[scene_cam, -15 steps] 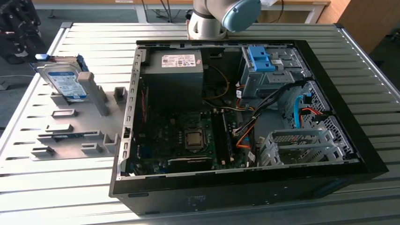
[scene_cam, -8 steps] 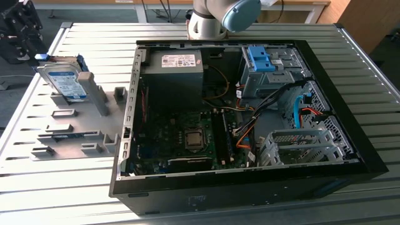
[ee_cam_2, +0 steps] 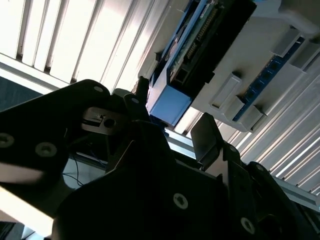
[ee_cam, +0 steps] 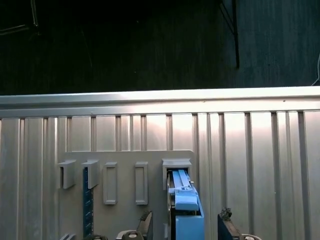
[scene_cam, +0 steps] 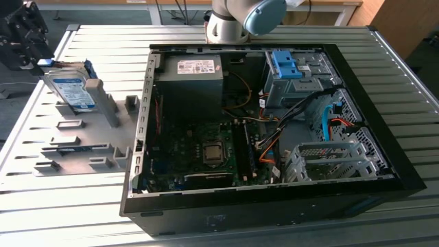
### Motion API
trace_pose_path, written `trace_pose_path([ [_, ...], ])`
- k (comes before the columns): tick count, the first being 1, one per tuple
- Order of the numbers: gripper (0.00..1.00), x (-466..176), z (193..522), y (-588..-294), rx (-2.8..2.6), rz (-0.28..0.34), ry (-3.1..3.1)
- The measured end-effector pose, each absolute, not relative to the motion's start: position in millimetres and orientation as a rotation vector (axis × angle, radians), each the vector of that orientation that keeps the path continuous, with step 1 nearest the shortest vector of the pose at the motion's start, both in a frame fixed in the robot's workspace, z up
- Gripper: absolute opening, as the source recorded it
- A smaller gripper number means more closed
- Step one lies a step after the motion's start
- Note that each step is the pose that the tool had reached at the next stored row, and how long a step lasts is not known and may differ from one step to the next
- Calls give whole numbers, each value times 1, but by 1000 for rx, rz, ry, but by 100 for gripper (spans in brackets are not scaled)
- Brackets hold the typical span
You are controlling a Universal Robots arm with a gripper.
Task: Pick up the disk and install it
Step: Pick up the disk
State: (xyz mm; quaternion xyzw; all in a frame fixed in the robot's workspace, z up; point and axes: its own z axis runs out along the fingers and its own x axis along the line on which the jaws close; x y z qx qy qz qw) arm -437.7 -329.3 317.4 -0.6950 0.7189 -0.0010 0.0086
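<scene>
Gripper [ee_cam: 185, 222]: black, right at disk's top end; jaws apart, one finger [ee_cam: 224, 222] each side of blue carrier, gaps showing both sides in first wrist view, no clamp.
Disk [scene_cam: 71, 90]: silver drive w/ white-and-blue label in blue carrier; stands on edge, leaning a bit, in end slot of holder, on exterior view's left, outside PC case.
Holder [scene_cam: 86, 136]: grey plate w/ upright slots, flat on table; blue strip [ee_cam: 88, 200] on edge in another slot, well apart from disk.
Table [scene_cam: 391, 56]: slatted metal, carries holder & case side by side.
PC case [scene_cam: 274, 211]: black tower on its side, side panel off, mobo & cables showing.
Drive cage [scene_cam: 291, 77]: silver w/ blue latch piece, far corner of case.
Second cage [scene_cam: 329, 159]: silver, perforated, near corner on exterior view's right.
PSU [scene_cam: 192, 77]: black box w/ white sticker, far end of case, nearer holder.
Arm base [scene_cam: 230, 23]: grey-white w/ pale blue cap, behind case at far table edge.
</scene>
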Motion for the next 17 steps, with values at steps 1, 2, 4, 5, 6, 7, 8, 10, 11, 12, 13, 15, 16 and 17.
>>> trace_pose_path([
  [1,61,-438,316,-329,-2186,-3,2233],
  [2,61,-438,314,-329,-2198,-3,2221],
  [4,61,-438,310,-329,-2203,-3,2216],
  [5,61,-438,308,-329,-2203,-2,2216],
  [6,61,-438,307,-329,-2203,-2,2216],
  [7,60,-438,305,-329,-2203,-2,2216],
  [8,60,-438,303,-329,-2203,-3,2216],
  [10,53,-438,300,-329,-2203,-2,2216],
  [11,53,-438,299,-329,-2203,-3,2216],
  [12,52,-438,299,-329,-2203,-2,2216],
  [13,52,-438,299,-329,-2203,-2,2216],
  [15,45,-438,299,-329,-2203,-2,2216],
  [16,45,-438,299,-329,-2203,-3,2216],
  [17,45,-438,299,-329,-2203,-2,2216],
])
